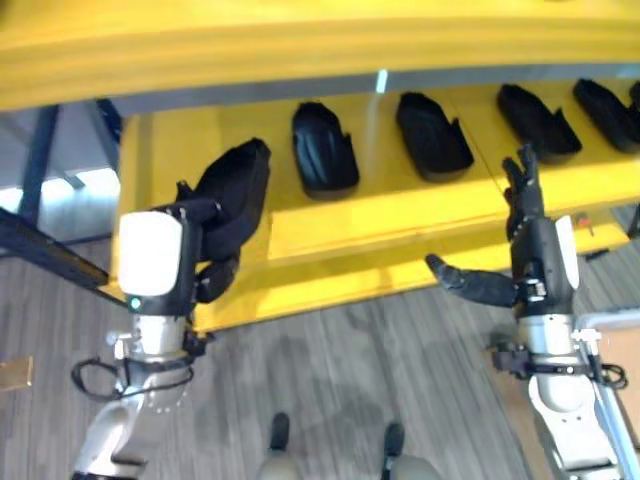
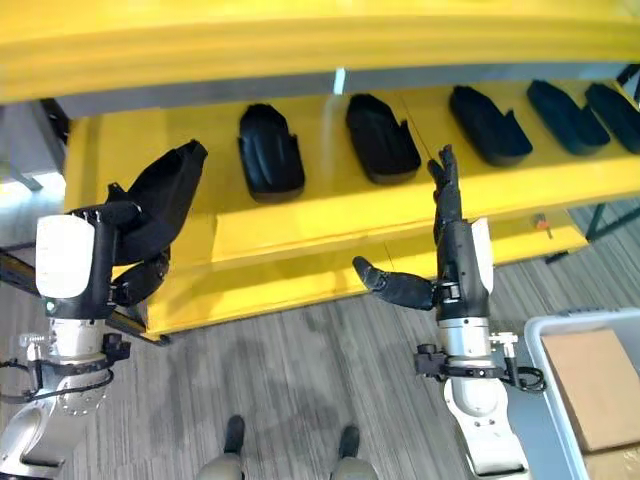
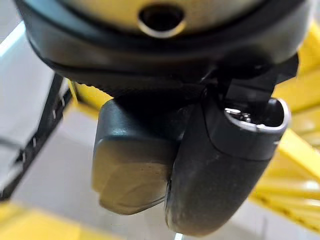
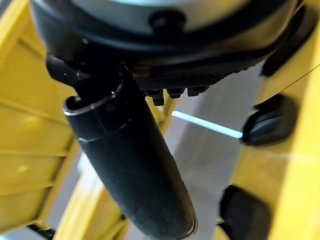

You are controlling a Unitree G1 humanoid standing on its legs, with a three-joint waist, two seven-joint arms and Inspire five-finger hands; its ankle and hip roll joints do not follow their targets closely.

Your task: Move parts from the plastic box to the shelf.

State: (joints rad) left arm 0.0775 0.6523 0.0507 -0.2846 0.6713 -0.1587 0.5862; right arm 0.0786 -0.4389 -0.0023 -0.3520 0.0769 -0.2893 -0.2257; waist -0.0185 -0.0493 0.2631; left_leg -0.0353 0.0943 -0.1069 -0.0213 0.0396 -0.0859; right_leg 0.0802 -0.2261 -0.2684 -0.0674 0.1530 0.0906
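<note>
From my seat the yellow shelf (image 1: 330,215) has bare room at its left end, between the side wall and the first resting black part (image 1: 323,147); my left hand (image 1: 205,255) holds a black part (image 1: 238,195) right in front of that gap; to the right the deck is taken by parts in a row (image 2: 381,137), (image 2: 488,125), (image 2: 566,116), with narrow yellow strips between them; the upper yellow beam (image 1: 300,45) overhangs the deck, so entry is from the front, under it; my right hand (image 2: 450,235), fingers straight, stands before the shelf's front lip; the plastic box (image 2: 545,335) blocks the floor at lower right.
</note>
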